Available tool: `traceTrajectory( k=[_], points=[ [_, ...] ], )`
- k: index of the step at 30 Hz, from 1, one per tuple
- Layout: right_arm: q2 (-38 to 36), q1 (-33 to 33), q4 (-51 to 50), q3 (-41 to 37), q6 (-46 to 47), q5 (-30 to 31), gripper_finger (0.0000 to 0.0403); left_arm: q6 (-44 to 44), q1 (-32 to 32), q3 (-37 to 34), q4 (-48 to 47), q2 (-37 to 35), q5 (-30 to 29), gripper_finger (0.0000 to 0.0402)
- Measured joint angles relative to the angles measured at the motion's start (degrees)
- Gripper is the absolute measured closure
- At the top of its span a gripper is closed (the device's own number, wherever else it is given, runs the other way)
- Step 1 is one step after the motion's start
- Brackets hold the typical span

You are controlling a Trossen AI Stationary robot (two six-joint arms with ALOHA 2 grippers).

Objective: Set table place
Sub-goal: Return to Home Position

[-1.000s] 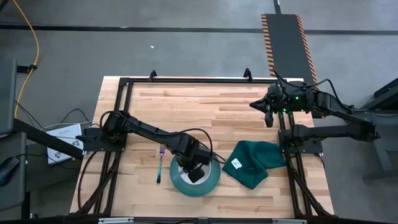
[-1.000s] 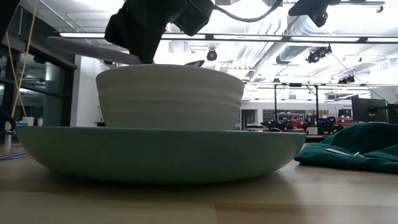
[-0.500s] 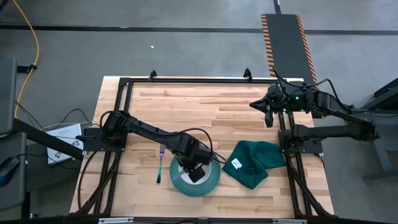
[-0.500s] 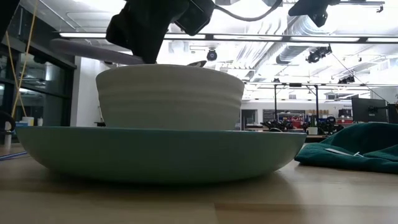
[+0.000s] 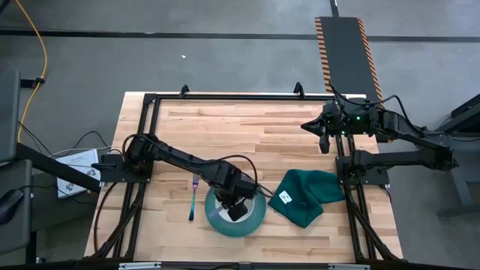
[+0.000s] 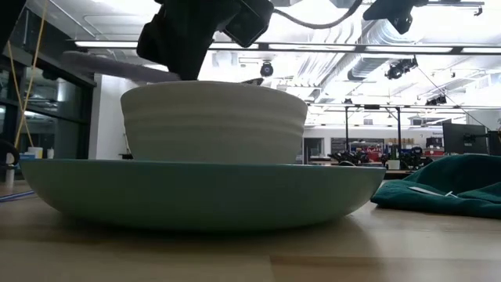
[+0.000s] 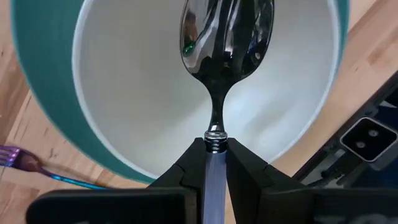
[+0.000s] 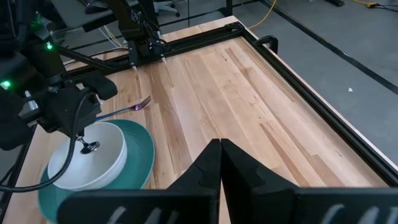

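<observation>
Clamping spoon [image 7: 227,37] over bowl [image 7: 124,93] on plate [image 7: 37,81]: left end effector [image 7: 215,149]; fork [image 5: 193,199] placed, plate's 9 o'clock; right end effector [image 8: 219,149] together, 2 o'clock.

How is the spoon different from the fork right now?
The spoon is pinched by the left gripper, with its head over the inside of the white bowl on the teal plate. The fork lies flat on the table beside that plate, and nothing touches it. The spoon's end is a shiny silver oval, while the fork's end has purple prongs. Both have bluish handles. The right gripper waits at the table's right edge.
</observation>
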Motion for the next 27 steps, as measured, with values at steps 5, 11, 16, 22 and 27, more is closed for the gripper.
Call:
traceTrajectory(
  k=[5, 11, 16, 22, 27],
  points=[
    [0.0, 0.0, 0.0, 0.0, 0.0, 0.0, 0.0402, 0.5, 0.0, -0.1, -1.2, 0.8, 0.5, 0.0365],
    [0.0, 0.0, 0.0, 0.0, -0.1, 0.0, 0.0402, 1.2, 0.0, 0.0, -1.1, 1.5, 2.1, 0.0365],
    [0.0, 0.0, 0.0, 0.0, -0.1, 0.0, 0.0402, 1.2, 0.0, 0.0, -0.9, 1.4, 2.0, 0.0365],
    [0.0, 0.0, 0.0, 0.0, -0.1, 0.0, 0.0402, 1.6, 0.0, 0.0, -0.9, 1.4, 2.1, 0.0365],
    [0.0, 0.0, 0.0, 0.0, -0.1, 0.0, 0.0402, 1.6, 0.0, 0.0, -1.1, 1.4, 2.5, 0.0365]
  ],
)
